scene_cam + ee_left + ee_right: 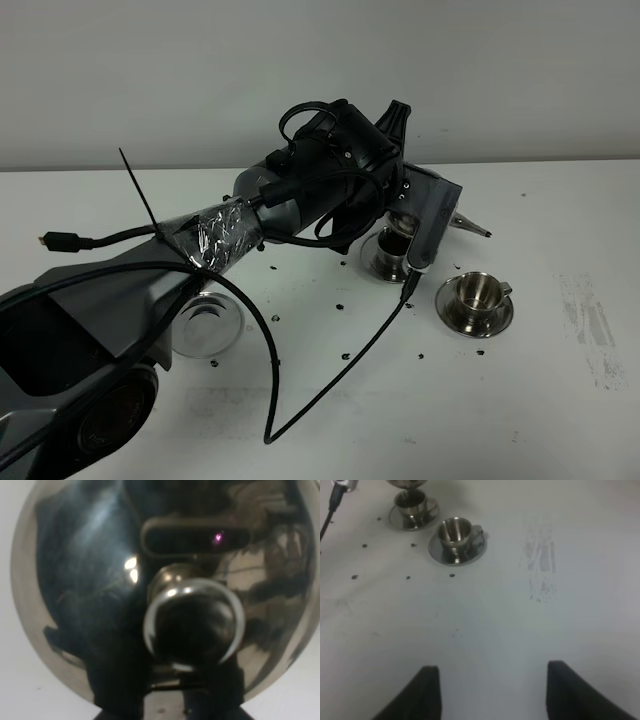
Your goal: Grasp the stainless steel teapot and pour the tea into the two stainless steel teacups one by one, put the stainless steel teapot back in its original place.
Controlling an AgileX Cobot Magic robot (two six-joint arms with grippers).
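The stainless steel teapot fills the left wrist view, showing its domed lid and knob from close up. In the exterior high view only its thin spout shows, pointing right above the table behind the cups. My left gripper is shut on the teapot and hides its body. One teacup on its saucer stands just under the gripper and looks dark inside. The other teacup stands to its right and looks shiny inside. The round steel coaster dish lies bare at the left, beside my arm. My right gripper hangs open over bare table, well short of the cups.
A black cable loops from the left arm down across the table's middle. Small dark spots dot the white table around the cups. A faint grey smudge marks the right side.
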